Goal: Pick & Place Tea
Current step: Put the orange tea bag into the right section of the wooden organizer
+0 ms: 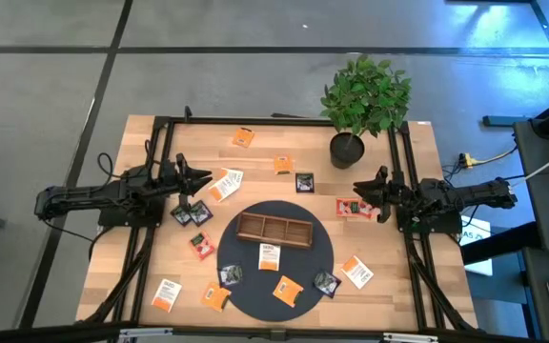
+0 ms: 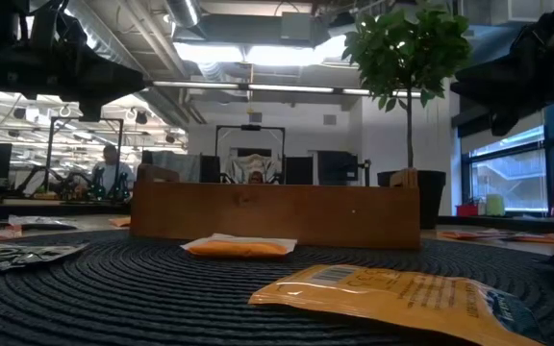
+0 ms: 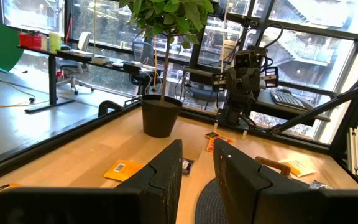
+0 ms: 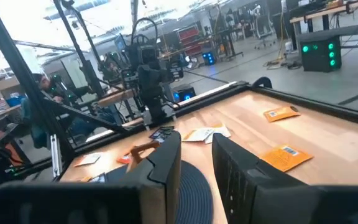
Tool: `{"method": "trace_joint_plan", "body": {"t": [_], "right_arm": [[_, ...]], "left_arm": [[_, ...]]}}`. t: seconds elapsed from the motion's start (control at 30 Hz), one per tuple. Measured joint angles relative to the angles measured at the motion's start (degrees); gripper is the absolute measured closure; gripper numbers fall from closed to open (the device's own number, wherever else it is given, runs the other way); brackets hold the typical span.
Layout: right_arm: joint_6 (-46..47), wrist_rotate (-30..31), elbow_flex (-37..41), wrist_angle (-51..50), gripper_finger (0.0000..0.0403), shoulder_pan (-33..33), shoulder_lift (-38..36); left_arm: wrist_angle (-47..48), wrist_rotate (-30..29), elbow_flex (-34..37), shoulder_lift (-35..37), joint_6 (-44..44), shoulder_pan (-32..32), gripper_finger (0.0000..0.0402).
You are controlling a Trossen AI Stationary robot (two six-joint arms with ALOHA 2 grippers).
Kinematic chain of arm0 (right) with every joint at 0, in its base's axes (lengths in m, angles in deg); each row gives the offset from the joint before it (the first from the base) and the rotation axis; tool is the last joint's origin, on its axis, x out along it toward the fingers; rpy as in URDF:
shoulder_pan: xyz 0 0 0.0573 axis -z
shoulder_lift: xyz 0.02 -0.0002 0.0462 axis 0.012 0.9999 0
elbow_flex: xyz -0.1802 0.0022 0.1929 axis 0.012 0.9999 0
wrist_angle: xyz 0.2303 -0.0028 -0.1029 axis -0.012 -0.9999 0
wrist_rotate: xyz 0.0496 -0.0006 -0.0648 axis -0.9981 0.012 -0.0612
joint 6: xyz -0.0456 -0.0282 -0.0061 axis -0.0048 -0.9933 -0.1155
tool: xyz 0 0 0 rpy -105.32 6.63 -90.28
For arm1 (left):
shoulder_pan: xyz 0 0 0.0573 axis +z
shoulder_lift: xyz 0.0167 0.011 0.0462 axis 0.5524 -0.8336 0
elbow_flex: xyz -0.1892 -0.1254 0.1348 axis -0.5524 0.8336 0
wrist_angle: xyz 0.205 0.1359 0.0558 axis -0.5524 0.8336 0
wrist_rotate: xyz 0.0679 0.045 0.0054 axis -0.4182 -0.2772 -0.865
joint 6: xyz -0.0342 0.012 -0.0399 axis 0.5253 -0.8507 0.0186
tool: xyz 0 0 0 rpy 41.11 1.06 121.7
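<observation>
Both arms parked at the counter's side edges, fingers empty, tea spread across the counter and mat.

High view: left gripper (image 1: 198, 178) at the left edge, right gripper (image 1: 362, 191) at the right edge, both pointing inward. Tea sachets (image 1: 270, 255) lie scattered over the counter (image 1: 141, 257) and the dark round mat (image 1: 305, 262); two orange-and-white ones on the mat in front of the wooden tray (image 1: 274, 229), which looks empty. Potted plant (image 1: 362, 105) near the far right corner. Low view: orange sachet (image 2: 392, 296) closest, another before the tray wall; grippers not readable. Left wrist view: fingers (image 3: 166, 174) a narrow gap apart, holding nothing. Right wrist view: fingers (image 4: 163, 168) likewise narrow, nothing held.
</observation>
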Motion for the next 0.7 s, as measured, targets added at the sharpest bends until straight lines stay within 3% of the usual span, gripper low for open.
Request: {"method": "trace_joint_plan", "body": {"t": [0.37,0.7], "right_arm": [[14.34,0.05,0.0,10.15,0.0309,0.0,-0.02],[14.97,0.38,0.0,14.17,0.0309,0.0,-0.02]], "left_arm": [[0.0,0.01,0.01,0.0,0.0,0.01,0.0313],[-0.35,-1.15,0.01,-0.01,0.13,0.02,0.0313]]}}
